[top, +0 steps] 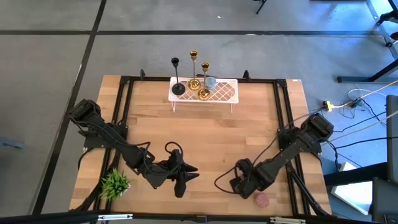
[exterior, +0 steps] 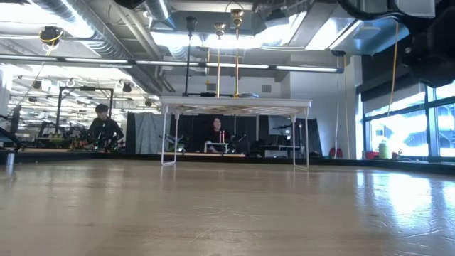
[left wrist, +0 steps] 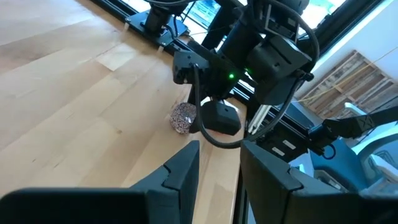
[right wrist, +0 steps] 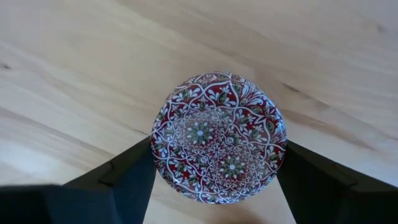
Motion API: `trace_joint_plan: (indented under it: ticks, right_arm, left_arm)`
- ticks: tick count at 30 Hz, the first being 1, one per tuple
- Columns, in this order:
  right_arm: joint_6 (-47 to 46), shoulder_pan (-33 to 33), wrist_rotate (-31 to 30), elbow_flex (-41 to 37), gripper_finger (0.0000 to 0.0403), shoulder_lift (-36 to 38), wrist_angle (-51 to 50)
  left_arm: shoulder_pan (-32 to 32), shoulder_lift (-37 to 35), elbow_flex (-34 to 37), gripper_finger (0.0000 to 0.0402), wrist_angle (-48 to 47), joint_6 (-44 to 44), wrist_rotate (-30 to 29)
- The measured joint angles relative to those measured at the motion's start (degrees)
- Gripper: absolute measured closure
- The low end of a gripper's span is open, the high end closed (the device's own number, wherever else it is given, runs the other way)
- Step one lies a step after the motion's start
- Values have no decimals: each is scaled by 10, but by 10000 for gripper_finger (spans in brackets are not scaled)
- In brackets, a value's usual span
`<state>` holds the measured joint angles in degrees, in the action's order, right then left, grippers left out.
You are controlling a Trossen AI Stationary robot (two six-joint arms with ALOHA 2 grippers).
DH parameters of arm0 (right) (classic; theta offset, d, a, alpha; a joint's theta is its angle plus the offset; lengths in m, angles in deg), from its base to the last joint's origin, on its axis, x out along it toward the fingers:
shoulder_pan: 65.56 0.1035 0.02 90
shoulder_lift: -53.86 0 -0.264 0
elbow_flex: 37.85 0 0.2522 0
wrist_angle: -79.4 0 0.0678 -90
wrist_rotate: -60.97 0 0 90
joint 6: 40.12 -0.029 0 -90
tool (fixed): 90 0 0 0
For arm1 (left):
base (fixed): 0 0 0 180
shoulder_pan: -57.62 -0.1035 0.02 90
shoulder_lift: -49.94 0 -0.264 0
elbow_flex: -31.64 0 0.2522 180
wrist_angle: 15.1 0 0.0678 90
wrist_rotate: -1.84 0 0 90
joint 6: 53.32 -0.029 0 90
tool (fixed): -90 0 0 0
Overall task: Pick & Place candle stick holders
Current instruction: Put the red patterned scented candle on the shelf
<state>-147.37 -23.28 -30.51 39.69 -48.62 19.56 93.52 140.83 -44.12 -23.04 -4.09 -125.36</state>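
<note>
We find the three holders already standing on the white rack [top: 219, 91] at the far edge of the tabletop [top: 205, 137]: the black holder [top: 177, 76] at its left end, the two gold holders [top: 199, 71] close together just to the black one's right, all upright. The right gripper [right wrist: 214, 180] is down at the near right of the tabletop, its fingers [right wrist: 127, 174] spread either side of a patterned glass ball [right wrist: 219, 137], a piece that is not one of the holders; the fingers sit close to its sides, and we cannot tell whether they touch. The left gripper [left wrist: 219, 171] waits well up over the tabletop's front centre, its fingers [left wrist: 180, 174] parted a little and holding nothing, with the green plant [top: 114, 183] to its left. We judge the step in hand to be a grasp on the ball. To do it well, the fingers should meet the ball across its widest line, squarely centred, since a smooth round body will squirt out from an off-centre pinch. Closure should be gradual and the lift straight up. The rack is well apart, so any carry toward it should arrive from above and clear the slim holders, which would likely tip at a light knock.
</note>
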Motion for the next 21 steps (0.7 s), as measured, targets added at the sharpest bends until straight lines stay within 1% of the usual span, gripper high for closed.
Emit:
trace_joint_plan:
  ticks: [6, 9, 13, 16, 21]
  right_arm:
    - [32, -16, 0, 37, 112, 0, -26]
    - [61, -31, -1, 66, 112, 0, -67]
    - [105, -56, -16, 117, 112, 0, -134]
    - [154, -83, -31, 162, 112, 0, -181]
    - [264, -141, -40, 240, 112, 0, -223]
  left_arm:
    - [1, 0, 0, 288, 0, -1, 0]
    - [4, 0, 0, 288, 0, -4, 0]
    - [4, 0, 0, 288, 0, -5, 0]
    - [7, 0, 0, 288, 0, -5, -2]
    - [14, 0, 0, 288, -3, -5, -2]
